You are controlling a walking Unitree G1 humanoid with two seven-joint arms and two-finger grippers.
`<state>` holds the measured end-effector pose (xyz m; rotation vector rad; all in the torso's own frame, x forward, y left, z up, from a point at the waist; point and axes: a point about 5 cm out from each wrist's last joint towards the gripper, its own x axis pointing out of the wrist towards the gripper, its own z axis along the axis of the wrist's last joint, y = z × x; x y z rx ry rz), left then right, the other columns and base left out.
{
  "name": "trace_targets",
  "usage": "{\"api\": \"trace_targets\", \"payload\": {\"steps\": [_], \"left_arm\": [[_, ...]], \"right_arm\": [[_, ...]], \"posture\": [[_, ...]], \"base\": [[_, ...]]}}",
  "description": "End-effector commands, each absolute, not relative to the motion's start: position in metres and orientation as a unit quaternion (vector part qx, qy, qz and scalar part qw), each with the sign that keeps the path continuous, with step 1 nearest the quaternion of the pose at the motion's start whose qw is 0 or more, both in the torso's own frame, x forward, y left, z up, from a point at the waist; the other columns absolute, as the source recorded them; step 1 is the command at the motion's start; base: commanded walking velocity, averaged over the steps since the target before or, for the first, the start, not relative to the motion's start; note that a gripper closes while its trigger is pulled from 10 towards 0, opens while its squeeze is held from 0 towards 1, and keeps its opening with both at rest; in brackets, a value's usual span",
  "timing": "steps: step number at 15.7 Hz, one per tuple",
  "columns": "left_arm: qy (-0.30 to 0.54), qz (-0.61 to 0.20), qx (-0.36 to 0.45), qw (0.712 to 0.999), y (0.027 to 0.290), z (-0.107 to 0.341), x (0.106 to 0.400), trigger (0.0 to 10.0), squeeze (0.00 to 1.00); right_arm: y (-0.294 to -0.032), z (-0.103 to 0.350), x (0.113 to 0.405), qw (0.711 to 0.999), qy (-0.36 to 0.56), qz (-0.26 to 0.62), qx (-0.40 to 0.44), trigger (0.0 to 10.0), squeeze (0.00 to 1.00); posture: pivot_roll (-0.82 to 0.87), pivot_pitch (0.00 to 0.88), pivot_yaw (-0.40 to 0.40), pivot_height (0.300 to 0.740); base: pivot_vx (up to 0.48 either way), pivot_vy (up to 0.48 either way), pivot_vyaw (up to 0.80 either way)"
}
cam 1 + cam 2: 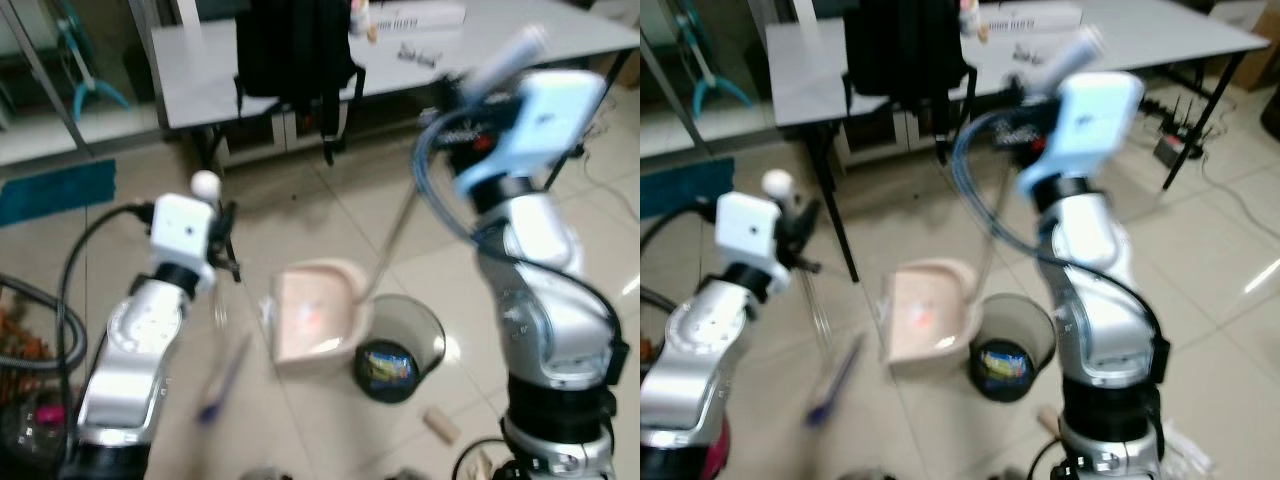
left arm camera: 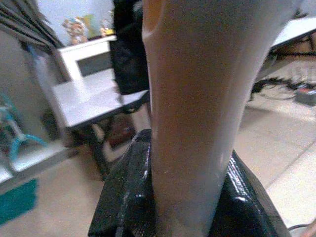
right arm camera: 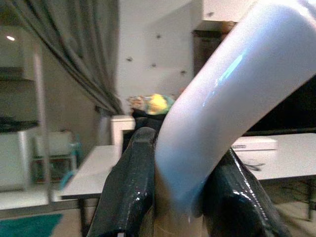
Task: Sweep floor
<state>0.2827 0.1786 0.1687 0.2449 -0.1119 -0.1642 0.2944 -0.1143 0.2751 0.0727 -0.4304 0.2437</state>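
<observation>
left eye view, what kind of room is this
Probably a home work or utility room: a pale tiled floor, a long grey table on black legs with a black backpack hanging off it, and a small black waste bin beside a pink dustpan.

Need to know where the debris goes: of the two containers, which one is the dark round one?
The dark round bin, nearer the right arm. The pink dustpan beside it on the robot's left is pale and squarish, with a long handle running up toward the right pincer.

Dustpan and broom held over the tiled floor

Pink dustpan (image 1: 312, 316) hangs, its long pale handle (image 1: 392, 240) slanting up; the thin broom stick (image 1: 218, 305) ends in a blurred blue head (image 1: 222, 380).
</observation>
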Motion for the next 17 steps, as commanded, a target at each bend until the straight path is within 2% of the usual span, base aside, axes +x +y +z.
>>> {"api": "trace_targets", "payload": {"steps": [1, 7, 13, 17], "left_arm": [[-0.061, -0.09, 0.127, 0.986, 0.175, 0.169, 0.281, 10.0, 0.0], [-0.04, -0.089, 0.123, 0.988, 0.174, 0.154, 0.272, 10.0, 0.0], [-0.019, -0.094, 0.1, 0.99, 0.167, 0.14, 0.267, 10.0, 0.0], [0.001, -0.102, 0.084, 0.991, 0.162, 0.13, 0.261, 10.0, 0.0]], "right_arm": [[-0.12, 0.269, 0.296, 0.971, -0.213, 0.108, 0.018, 10.0, 0.0], [-0.119, 0.241, 0.297, 0.978, -0.175, 0.11, -0.011, 10.0, 0.0], [-0.132, 0.191, 0.289, 0.992, -0.079, 0.088, -0.033, 10.0, 0.0], [-0.152, 0.156, 0.282, 0.998, -0.005, 0.038, -0.045, 10.0, 0.0]], "posture": [[0.0, 0.033, 0.04, 0.74], [0.0, 0.018, 0.031, 0.74], [-0.01, 0.01, 0.033, 0.74], [-0.01, 0.01, 0.027, 0.74]], "base": [[0.0, 0.382, 0.0], [0.0, 0.368, 0.0], [0.0, 0.359, 0.0], [0.0, 0.0, 0.0]]}}
